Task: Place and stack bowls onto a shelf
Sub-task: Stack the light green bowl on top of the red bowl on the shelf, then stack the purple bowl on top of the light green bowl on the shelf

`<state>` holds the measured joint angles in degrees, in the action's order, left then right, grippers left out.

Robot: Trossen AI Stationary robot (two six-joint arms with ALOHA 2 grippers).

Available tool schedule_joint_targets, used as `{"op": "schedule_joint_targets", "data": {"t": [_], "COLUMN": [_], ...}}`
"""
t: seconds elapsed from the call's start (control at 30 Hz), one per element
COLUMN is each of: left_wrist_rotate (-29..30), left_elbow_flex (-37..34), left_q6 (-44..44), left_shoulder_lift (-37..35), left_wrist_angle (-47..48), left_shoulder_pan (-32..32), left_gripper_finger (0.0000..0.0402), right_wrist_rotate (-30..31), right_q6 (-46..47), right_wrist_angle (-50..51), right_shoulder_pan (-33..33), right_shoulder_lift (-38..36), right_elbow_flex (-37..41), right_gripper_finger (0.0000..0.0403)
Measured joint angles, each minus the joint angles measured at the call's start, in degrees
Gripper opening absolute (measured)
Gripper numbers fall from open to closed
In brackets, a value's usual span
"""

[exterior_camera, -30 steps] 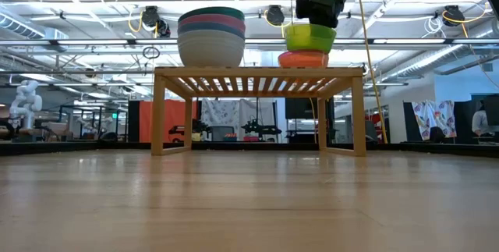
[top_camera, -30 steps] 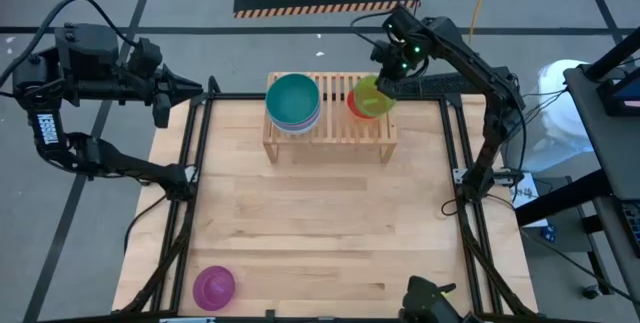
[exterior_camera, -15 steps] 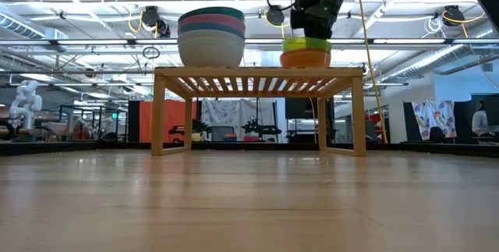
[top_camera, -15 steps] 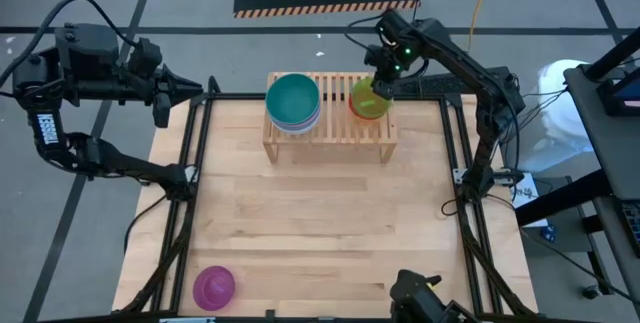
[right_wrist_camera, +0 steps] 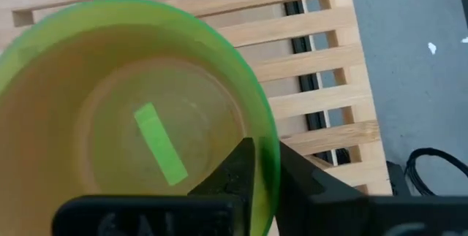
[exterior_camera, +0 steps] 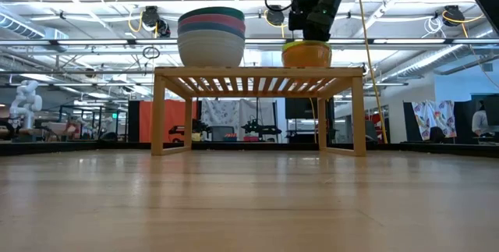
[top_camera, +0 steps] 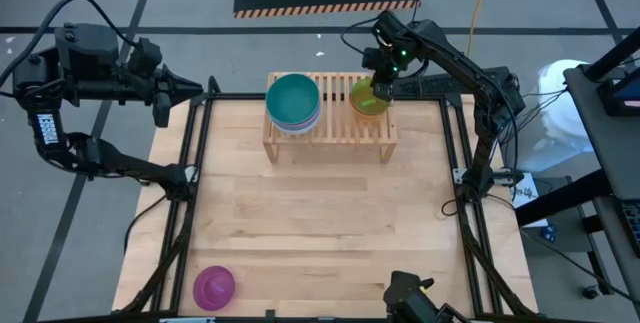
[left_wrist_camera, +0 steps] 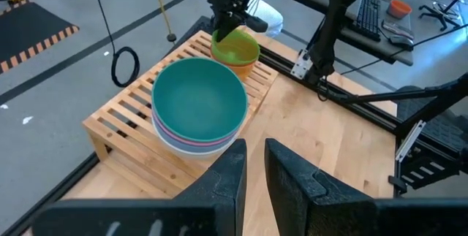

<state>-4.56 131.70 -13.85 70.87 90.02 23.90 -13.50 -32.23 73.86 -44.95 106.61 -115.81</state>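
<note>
A green bowl sits nested in a red bowl on the right part of the light-wood shelf. My right gripper is at its far right rim, starting to open. A stack of bowls with a teal one on top stands on the shelf's left part. A purple bowl sits upright near the table's front left corner. My left gripper hovers beyond the table's far left corner, slightly open and holding nothing. My right gripper has the green bowl's rim between its fingers, one finger inside the bowl and one finger outside. The fingers come slanting down from the far right. The bowl sits upright and level inside the red bowl on the shelf.
The middle of the shelf's slatted top is bare between the stack and the green bowl. The wooden tabletop in front of the shelf is open. Black frame rails run along the table's sides.
My right gripper has come down and a little toward the table's left, rolling its wrist. The green bowl, held tilted above the red bowl a second ago, now sits level and nested in it on the shelf.
</note>
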Motion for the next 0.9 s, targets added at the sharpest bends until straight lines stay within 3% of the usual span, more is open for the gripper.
{"op": "schedule_joint_targets", "data": {"t": [0.5, 0.63, 0.9], "left_wrist_rotate": [0.0, -0.2, -6.4], "left_elbow_flex": [0.0, 0.0, 0.0], "left_q6": [-0.2, 0.0, 1.7], "left_shoulder_lift": [0.0, 0.0, 0.0], "left_wrist_angle": [0.0, 0.0, 0.0], "left_shoulder_pan": [0.0, 0.0, -0.9], "left_gripper_finger": [0.0056, 0.0056, 0.0056], "right_wrist_rotate": [0.2, 0.3, 0.2], "right_q6": [-0.3, -0.1, 0.0], "right_wrist_angle": [0.1, 0.1, -0.8], "right_shoulder_pan": [3.5, 4.8, 9.9], "right_shoulder_lift": [-6.1, -10.7, -22.9], "right_elbow_flex": [0.1, 0.1, 0.1], "right_gripper_finger": [0.0103, 0.0104, 0.0105]}}
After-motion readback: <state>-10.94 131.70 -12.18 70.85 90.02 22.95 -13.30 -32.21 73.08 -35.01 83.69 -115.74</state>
